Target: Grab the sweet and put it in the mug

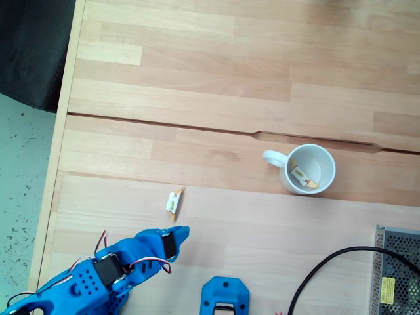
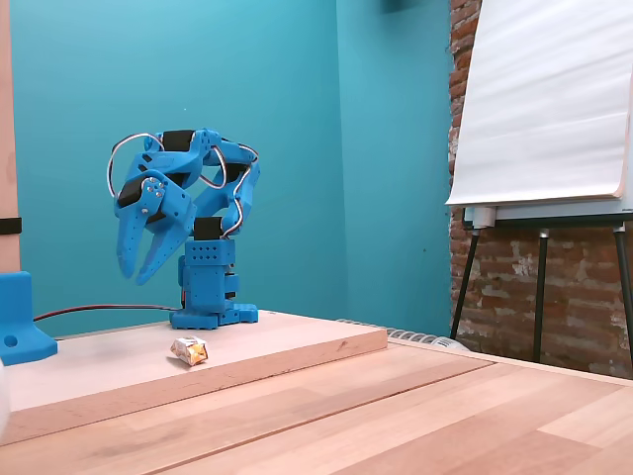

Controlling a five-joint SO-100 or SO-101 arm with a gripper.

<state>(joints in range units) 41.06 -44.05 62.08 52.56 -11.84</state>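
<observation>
The blue arm's hand [image 2: 138,275] hangs above the table [image 1: 216,98] with its fingers narrowly parted, holding nothing. A sweet [image 1: 174,201] lies on the raised board near the table's left edge. The white mug [image 1: 307,168] stands mid-table, another sweet [image 1: 302,176] inside.

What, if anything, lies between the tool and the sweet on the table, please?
Nothing visible does. The tool hangs nearly shut above bare wood, apart from the sweet. The board from there to the mug is bare too; another sweet already lies inside.
</observation>
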